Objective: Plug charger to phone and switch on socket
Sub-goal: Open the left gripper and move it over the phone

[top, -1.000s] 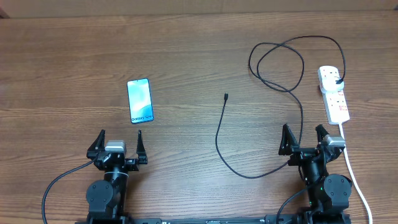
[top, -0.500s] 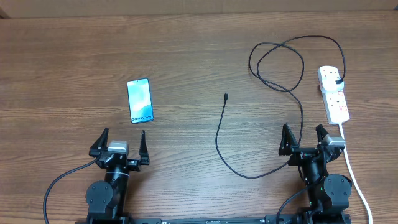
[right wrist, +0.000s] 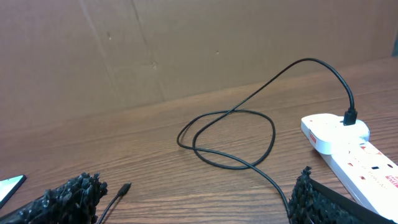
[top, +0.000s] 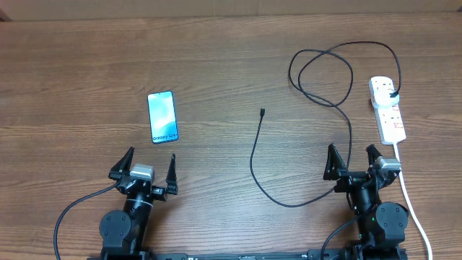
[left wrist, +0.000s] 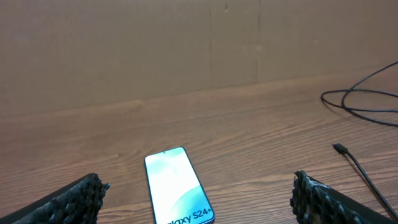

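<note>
While left fingers [top: 171, 169] and right fingers [top: 332, 160] stand spread, phone [top: 162, 117] lies screen-up, long axis near-to-far, charger [top: 252, 160] tip pointing away

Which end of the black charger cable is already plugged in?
The plug end: it sits in the far outlet of the white power strip, while the small connector tip lies free on the table, apart from the phone.

Lighting: soft, even, warm over the whole table [top: 216, 58], edge to edge. Shadows: faint, thin, close under the charger [top: 252, 159]. Brightest item: phone [top: 162, 117] screen, self-lit, slightly washed out. Focus: overhead crisp; wrist views crisp too, nearest foreground included.
</note>
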You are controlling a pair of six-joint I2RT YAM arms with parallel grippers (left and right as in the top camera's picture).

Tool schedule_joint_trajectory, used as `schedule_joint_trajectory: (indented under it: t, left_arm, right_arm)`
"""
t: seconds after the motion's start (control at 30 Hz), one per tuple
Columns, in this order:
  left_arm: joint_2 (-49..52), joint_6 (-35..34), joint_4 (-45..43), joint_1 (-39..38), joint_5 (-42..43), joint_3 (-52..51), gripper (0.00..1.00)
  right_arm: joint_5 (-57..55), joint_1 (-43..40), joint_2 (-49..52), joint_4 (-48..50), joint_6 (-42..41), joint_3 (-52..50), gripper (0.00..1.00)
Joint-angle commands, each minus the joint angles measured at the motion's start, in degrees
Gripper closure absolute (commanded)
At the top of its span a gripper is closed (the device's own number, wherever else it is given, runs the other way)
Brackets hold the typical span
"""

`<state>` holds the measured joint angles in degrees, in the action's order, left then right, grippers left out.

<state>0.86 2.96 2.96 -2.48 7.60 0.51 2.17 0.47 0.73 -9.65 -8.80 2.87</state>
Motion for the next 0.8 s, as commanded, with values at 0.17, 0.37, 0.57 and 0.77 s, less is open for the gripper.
schedule_joint_trajectory:
  t: [0.17,0.37,0.57,0.77]
  left_arm:
    - [-0.59,-0.61,-1.68,0.31,0.81,-0.04,0.01]
    - [-0.55,-1.03,-1.99,0.33,-2.05,0.81,0.01]
    - [0.07,-1.25,-2.23,0.33,-4.15,2.29,0.01]
    - [5.64,-1.25,-3.89,0.33,-4.39,6.93,0.00]
  right_arm:
    - [0.04,0.33,-0.57,0.39,-0.13,-0.31,0.00]
    - [0.04,0.33,-0.57,0.37,-0.13,-0.31,0.00]
    - [0.04,0.33,-0.57,0.37,-0.13,-0.31,0.00]
    - [0.04,0.33,-0.57,0.37,-0.13,-0.31,0.00]
